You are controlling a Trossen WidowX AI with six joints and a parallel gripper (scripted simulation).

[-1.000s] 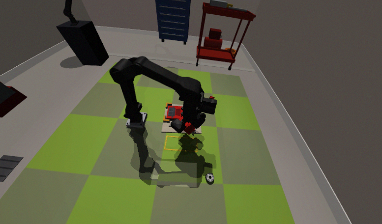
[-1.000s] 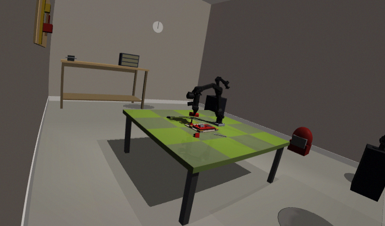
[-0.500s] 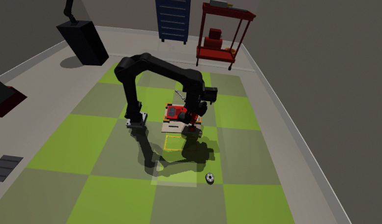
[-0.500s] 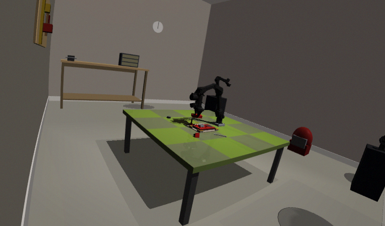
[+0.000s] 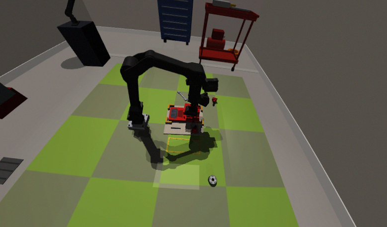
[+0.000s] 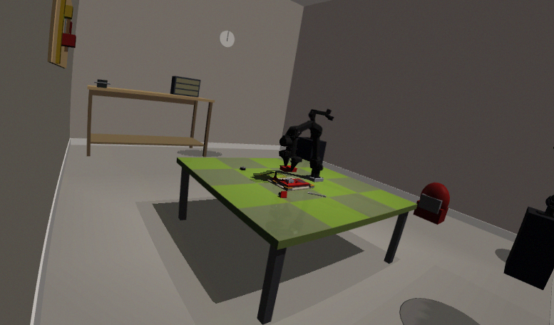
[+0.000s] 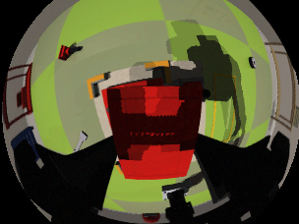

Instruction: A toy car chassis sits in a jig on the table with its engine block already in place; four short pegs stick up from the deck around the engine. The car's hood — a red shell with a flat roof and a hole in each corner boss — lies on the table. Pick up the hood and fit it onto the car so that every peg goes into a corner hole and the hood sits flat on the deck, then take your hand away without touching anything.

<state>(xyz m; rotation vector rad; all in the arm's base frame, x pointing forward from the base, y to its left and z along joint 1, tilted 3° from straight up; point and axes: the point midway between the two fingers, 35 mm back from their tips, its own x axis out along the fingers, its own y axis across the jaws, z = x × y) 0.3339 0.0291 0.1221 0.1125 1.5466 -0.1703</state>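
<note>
The gripper (image 5: 192,110) is grasping the red hood (image 7: 153,130) by its sides, above the car (image 5: 178,113). The hood looks hard and light, so it could slip.
</note>
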